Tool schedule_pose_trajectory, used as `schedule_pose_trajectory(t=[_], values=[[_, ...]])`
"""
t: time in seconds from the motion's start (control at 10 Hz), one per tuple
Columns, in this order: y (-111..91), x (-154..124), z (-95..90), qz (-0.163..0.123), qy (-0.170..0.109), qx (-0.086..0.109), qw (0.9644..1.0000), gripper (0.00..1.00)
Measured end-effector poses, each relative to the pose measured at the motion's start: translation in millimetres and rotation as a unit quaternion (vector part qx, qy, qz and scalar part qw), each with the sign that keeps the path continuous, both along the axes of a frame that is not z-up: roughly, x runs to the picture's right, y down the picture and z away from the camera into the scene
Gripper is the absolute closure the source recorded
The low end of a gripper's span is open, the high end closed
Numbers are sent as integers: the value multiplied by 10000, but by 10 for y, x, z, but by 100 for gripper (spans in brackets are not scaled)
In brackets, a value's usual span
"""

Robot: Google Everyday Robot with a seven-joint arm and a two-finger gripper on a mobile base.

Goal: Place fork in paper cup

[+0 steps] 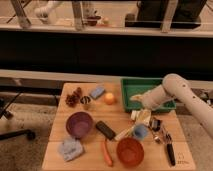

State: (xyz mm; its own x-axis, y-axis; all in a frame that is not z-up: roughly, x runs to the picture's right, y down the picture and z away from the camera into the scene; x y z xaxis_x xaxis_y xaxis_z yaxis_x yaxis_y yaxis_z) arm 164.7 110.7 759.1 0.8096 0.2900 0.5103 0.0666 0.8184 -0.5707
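Off-white paper cup [142, 117] stands just before the green tray [131, 84], where the gripper [137, 98] hovers, fingers apart and empty. The fork seems ungrasped; next, the reach likely drops to the utensils [159, 133] beside the blue cup [140, 131].

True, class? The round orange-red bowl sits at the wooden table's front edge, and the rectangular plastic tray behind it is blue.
No: the camera view shows the tray green, not blue; the rest holds. The gripper is just in front of it, by the off-white paper cup.
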Motion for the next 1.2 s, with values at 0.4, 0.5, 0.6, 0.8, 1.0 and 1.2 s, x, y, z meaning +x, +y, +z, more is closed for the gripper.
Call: schedule_pose_trajectory(t=[0.4,0.5,0.6,0.8,1.0,1.2], values=[[25,-40,-119,-106,-104,-39,9999,20],[23,-50,-130,-105,-127,-33,9999,20],[26,-51,-153,-111,-152,-30,9998,20],[34,-54,-187,-103,-197,-15,9998,20],[44,-44,-228,-93,-238,-2,9997,20],[61,-43,-264,-93,-281,2,9996,20]])
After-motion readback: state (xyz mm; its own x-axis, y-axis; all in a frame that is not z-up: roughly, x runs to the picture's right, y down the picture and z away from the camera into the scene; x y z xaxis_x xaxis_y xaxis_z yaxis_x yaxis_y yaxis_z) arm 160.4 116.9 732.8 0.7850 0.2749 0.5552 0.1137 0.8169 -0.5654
